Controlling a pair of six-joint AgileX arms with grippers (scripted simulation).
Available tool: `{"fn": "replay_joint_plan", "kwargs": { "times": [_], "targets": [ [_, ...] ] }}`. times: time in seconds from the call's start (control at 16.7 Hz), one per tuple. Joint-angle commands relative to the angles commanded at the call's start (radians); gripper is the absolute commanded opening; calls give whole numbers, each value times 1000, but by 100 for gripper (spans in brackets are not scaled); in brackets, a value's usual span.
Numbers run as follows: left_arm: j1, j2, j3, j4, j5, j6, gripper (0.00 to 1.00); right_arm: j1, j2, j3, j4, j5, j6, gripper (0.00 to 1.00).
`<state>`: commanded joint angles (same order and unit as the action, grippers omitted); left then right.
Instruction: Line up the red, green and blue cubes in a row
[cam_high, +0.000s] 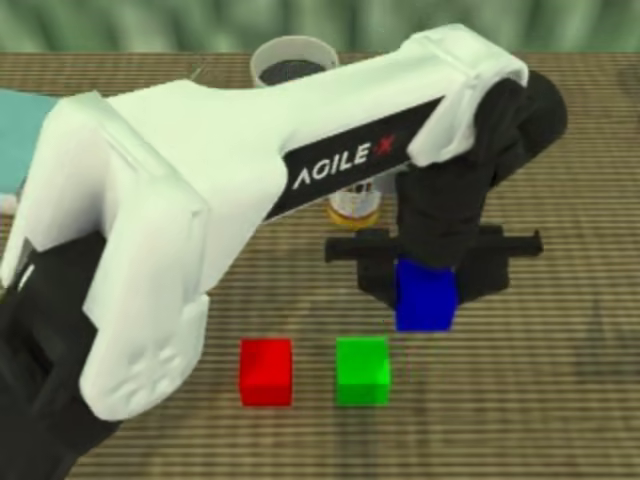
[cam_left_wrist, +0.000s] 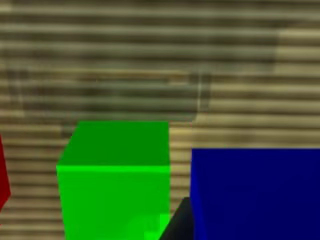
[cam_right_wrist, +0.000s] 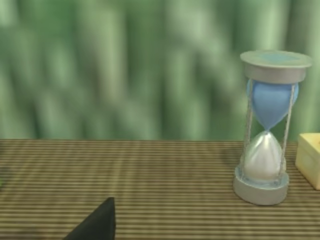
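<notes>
A brown table (cam_high: 560, 400) with fine horizontal stripes fills the scene, backed by a blurred green wall. The white left arm (cam_high: 200, 200) reaches from the top view's left across the middle of the table. Its black left gripper (cam_high: 430, 285) points downward and is clamped on the blue cube (cam_high: 425, 295), which sits just right of and slightly behind the green cube (cam_high: 362, 370). The red cube (cam_high: 266, 371) lies on the table to the left of the green one, with a small gap between them, side by side. A white cup (cam_high: 292, 60) with dark contents stands at the far edge, and a yellow bottle (cam_high: 354, 208) shows partly under the arm. The left wrist view shows the green cube (cam_left_wrist: 115, 180) and blue cube (cam_left_wrist: 255, 192) close up, with a sliver of red (cam_left_wrist: 3, 175). Only the right wrist view shows a blue and white hourglass (cam_right_wrist: 267, 130) and a pale yellow block (cam_right_wrist: 310, 159) on the table; the right gripper's fingers cannot be judged there.
</notes>
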<state>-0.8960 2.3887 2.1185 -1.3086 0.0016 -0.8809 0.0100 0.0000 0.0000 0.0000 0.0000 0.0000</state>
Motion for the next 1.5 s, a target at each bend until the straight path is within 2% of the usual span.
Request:
{"fn": "replay_joint_plan", "kwargs": {
  "times": [0.18,0.48,0.9,1.2,1.5],
  "targets": [
    [-61,28,65,-27,-1,-66,0,0,0,0,0,0,0,100],
    [-60,25,61,-22,-1,-65,0,0,0,0,0,0,0,100],
    [-61,60,-122,197,0,-67,0,0,0,0,0,0,0,100],
    [-63,66,-145,221,-1,-67,0,0,0,0,0,0,0,100],
    [-63,66,-145,221,-1,-67,38,0,0,0,0,0,0,100]
  ]
}}
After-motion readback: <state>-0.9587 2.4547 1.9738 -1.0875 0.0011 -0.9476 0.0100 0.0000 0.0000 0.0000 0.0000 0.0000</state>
